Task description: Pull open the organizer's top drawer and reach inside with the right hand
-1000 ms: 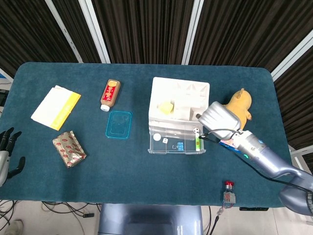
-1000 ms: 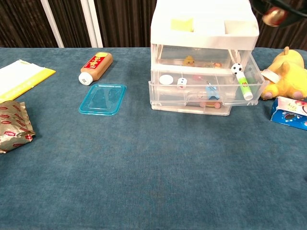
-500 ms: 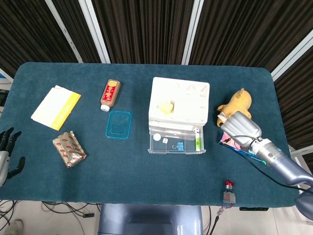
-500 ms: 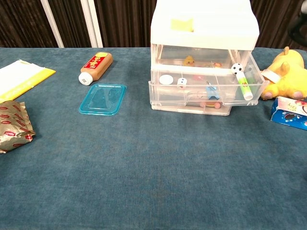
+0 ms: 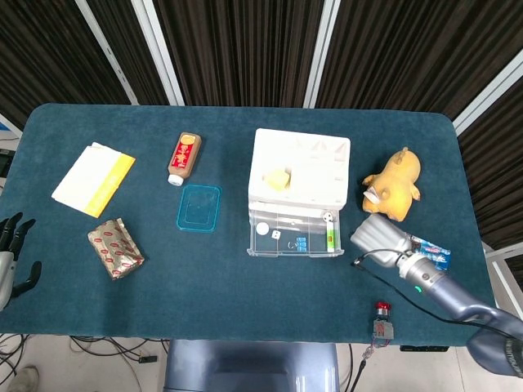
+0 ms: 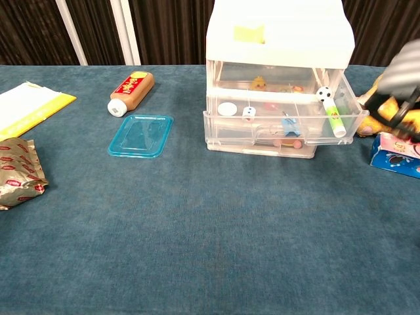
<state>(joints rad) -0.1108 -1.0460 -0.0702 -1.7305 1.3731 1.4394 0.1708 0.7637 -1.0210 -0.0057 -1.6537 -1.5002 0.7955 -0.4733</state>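
Top drawer (image 5: 294,235) of the organizer (image 5: 299,167) sits open, right hand (image 5: 380,237) just beside it, finger state unreadable: approach from above, clear the front wall.

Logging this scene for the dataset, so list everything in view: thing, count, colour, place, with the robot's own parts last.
organizer: 1, white and clear, centre of table, top drawer pulled out
small items in drawer: several, including a white ball and a green tube
sticky note: 1, yellow, on the organizer's top
lid: 1, clear blue, left of the organizer
bottle: 1, brown with red label, lying behind the lid
paper pack: 1, white and yellow, far left
foil packet: 1, gold and red, front left
plush toy: 1, yellow, right of the organizer
snack box: 1, blue, in front of the plush
red button: 1, front table edge
table: 1, dark teal
left hand: black, over the table's left end
right hand: silver, right of the drawer
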